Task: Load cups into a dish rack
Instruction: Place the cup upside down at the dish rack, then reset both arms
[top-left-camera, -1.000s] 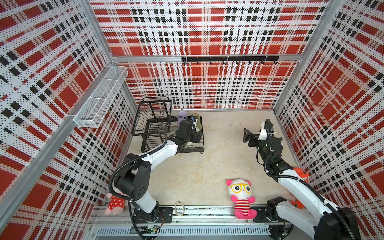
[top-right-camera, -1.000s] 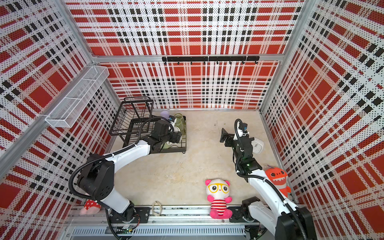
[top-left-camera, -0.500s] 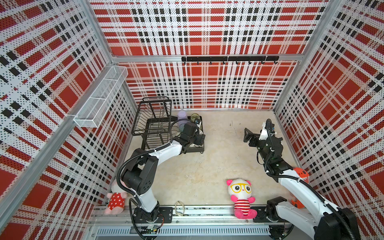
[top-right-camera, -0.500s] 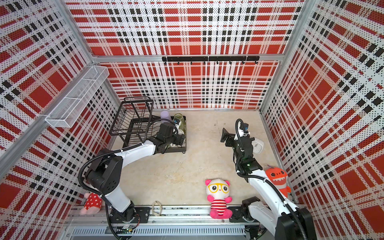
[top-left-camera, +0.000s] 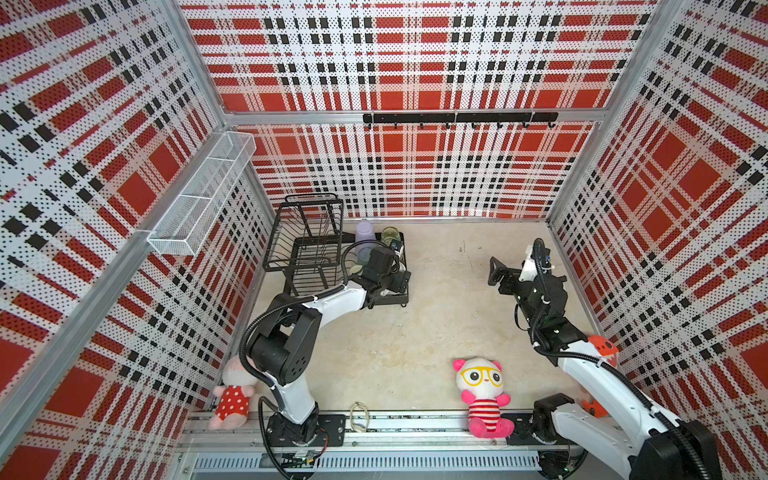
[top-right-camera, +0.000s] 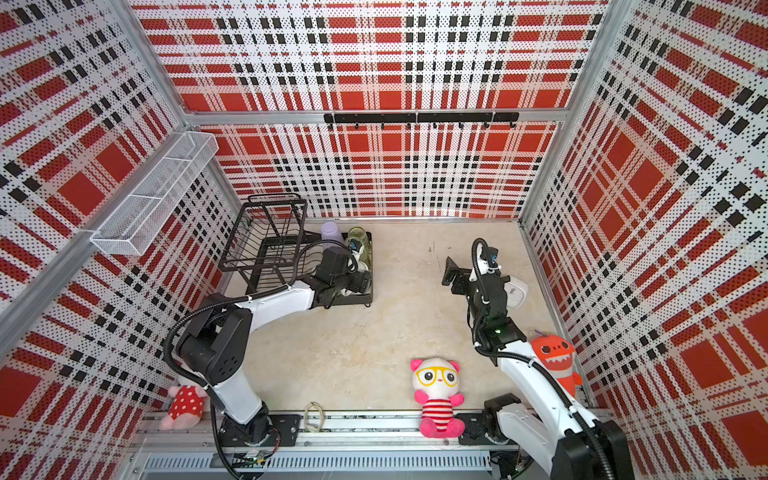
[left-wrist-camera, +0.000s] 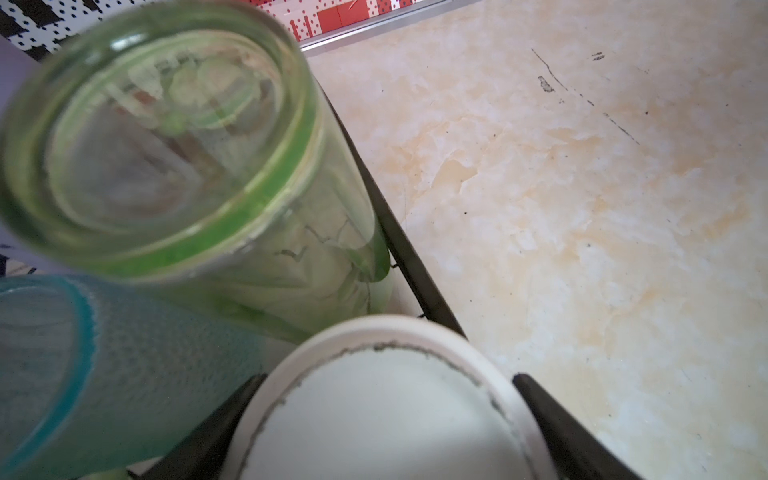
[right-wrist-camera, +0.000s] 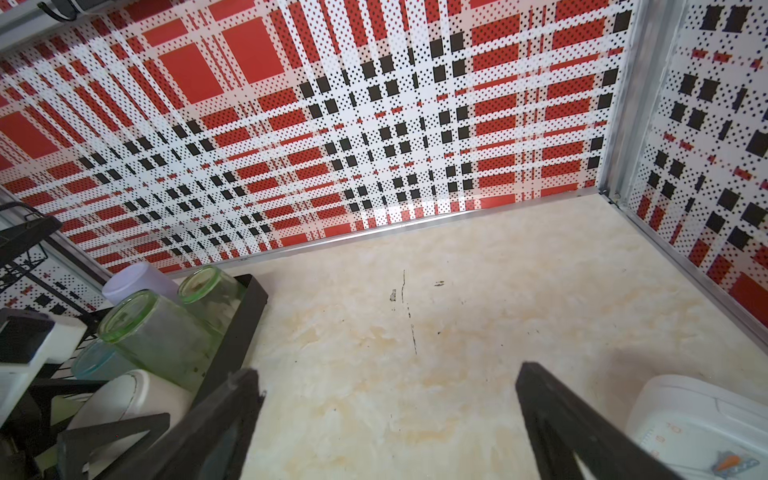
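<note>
One rack (top-left-camera: 305, 237) stands back-left, with the left arm (top-left-camera: 332, 301) stretched over its lower tray (right-wrist-camera: 237, 328), left gripper (left-wrist-camera: 386, 378) clamped on the upturned mug (left-wrist-camera: 374, 424), and the right arm (top-left-camera: 590, 365) raised above the floor, right gripper (right-wrist-camera: 386, 371) gaping, while six cups fill that tray: big green tumbler (right-wrist-camera: 162, 332), small green tumbler (right-wrist-camera: 208, 291), lavender cup (right-wrist-camera: 137, 282), teal tumbler (right-wrist-camera: 95, 361), pale green cup, mug.

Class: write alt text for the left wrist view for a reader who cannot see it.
Black fingers of the left gripper hold an upside-down white mug in the dish rack. Beside it stand a bright green tumbler and a teal tumbler, with beige table beyond.
</note>
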